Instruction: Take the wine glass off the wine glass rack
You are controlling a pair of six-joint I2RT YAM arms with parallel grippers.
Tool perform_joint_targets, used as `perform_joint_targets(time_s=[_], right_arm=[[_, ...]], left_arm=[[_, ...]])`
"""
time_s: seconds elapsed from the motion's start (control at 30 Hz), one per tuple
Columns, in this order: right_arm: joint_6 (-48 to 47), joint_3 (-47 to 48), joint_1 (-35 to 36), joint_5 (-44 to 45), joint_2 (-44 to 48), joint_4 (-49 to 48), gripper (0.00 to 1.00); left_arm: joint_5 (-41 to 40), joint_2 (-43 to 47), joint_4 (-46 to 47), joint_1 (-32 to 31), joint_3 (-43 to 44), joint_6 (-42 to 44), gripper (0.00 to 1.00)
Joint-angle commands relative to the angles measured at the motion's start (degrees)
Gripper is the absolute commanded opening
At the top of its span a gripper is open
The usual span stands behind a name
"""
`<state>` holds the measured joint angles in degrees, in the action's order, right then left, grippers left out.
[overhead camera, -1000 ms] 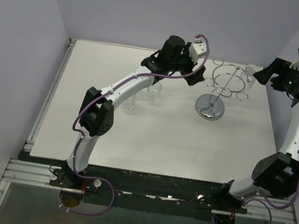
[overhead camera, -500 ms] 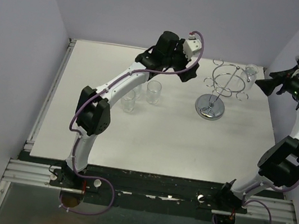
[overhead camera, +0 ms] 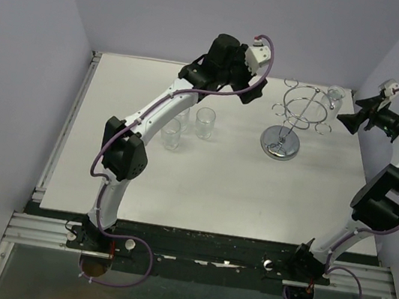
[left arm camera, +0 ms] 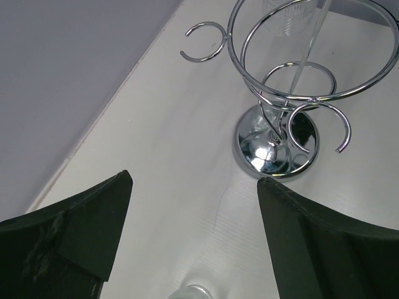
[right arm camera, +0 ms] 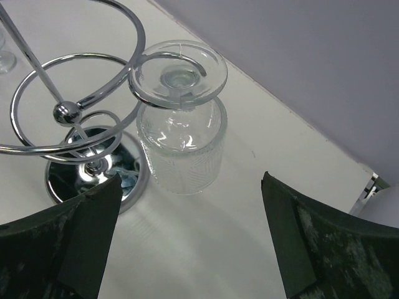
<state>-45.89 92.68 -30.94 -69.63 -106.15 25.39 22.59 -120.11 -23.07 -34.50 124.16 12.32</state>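
Observation:
The wine glass rack (overhead camera: 293, 117) is a chrome wire stand with a mirrored disc base (overhead camera: 280, 144), set toward the table's far right. The wine glass (overhead camera: 334, 97) hangs upside down from a hook on the rack's far right side. In the right wrist view the wine glass (right arm camera: 181, 134) hangs just ahead, foot uppermost, beside the rack's rings (right arm camera: 62, 106). My right gripper (overhead camera: 350, 117) is open, to the right of the glass and apart from it; its jaws (right arm camera: 191, 179) hold nothing. My left gripper (overhead camera: 256, 98) is open and empty left of the rack (left arm camera: 276, 146).
Three clear tumblers (overhead camera: 204, 122) stand together left of the rack, under the left arm. One tumbler's rim (left arm camera: 193, 291) shows just below the left fingers. The back wall runs close behind the rack, and the right wall is near the right arm.
The right arm's wrist has turned, its gripper now pointing left at the glass. The left gripper has drawn slightly back and left. Both stayed open.

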Motion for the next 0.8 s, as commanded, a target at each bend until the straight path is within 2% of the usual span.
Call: perform_joint_targets(time_s=[0.0,0.37,0.77], right_arm=[[-5.4,2.7,0.4,-0.8,-2.9,0.3,1.00],[-6.1,6.8,3.6,-1.6,-9.4,-0.4,1.00],[-3.9,8.1,6.4,-2.0,-12.6,-3.8,1.00]], left_arm=[[-1.9,-1.6,-2.9,0.0,2.2,0.7,0.99],[-3.4,-2.9,-4.8,0.0,4.7,0.7,0.99],[-5.4,-2.7,-6.6,-0.9,4.6,1.8,0.99]])
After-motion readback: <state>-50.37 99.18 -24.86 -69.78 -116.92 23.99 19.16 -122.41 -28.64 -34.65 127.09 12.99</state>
